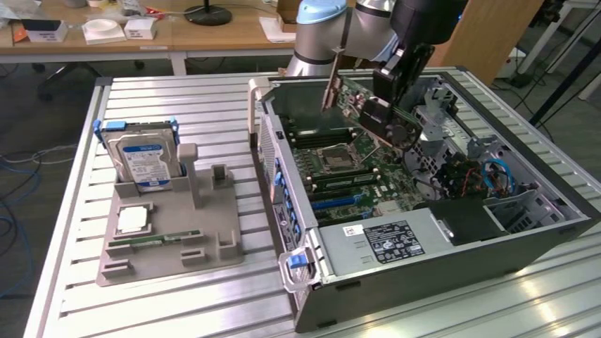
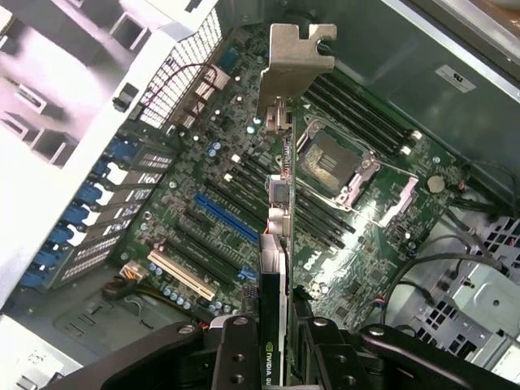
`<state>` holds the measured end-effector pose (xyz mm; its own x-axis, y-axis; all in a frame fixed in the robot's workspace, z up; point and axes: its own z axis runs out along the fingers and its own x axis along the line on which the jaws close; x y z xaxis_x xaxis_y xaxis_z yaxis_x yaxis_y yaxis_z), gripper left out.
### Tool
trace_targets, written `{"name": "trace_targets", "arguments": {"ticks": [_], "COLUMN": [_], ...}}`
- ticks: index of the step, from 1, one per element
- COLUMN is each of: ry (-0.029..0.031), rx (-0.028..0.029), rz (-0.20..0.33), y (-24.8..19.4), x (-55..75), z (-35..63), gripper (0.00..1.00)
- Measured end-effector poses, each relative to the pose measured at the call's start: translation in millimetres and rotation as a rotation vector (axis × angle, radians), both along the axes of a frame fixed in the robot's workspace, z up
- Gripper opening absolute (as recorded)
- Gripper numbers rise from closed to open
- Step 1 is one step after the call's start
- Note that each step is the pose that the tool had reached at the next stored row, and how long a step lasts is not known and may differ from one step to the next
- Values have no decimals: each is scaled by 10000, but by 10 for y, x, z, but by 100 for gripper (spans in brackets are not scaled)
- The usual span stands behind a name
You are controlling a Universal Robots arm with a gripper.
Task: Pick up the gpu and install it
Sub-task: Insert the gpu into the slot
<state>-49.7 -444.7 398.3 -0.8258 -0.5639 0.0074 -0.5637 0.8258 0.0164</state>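
My gripper [image 1: 395,84] is shut on the gpu [image 1: 371,116], a thin flat card with a black cooler and a silver end bracket [image 1: 331,77]. I hold it tilted in the air above the open computer case [image 1: 432,267]. The wrist view looks along the gpu [image 2: 276,244] edge-on, with its bracket [image 2: 294,61] at the far end and my gripper [image 2: 280,361] clamping it from both sides. The motherboard [image 2: 357,244] lies below, and the card hangs over the blue slot [image 2: 223,219] and the neighbouring slots without touching them.
The CPU socket [image 1: 336,160] and the memory slots [image 2: 366,110] sit deeper in the case. A grey fixture [image 1: 169,232] at the exterior view's left holds a silver hard drive [image 1: 141,158], a chip [image 1: 134,220] and a green memory stick [image 1: 150,241]. Cables [image 1: 488,176] crowd the case's right side.
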Motion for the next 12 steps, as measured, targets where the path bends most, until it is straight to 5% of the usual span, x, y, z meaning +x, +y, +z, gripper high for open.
{"name": "trace_targets", "arguments": {"ticks": [12], "ry": [0], "rx": [1], "rz": [1026], "y": [0], "x": [0], "z": [-6], "gripper": [26]}}
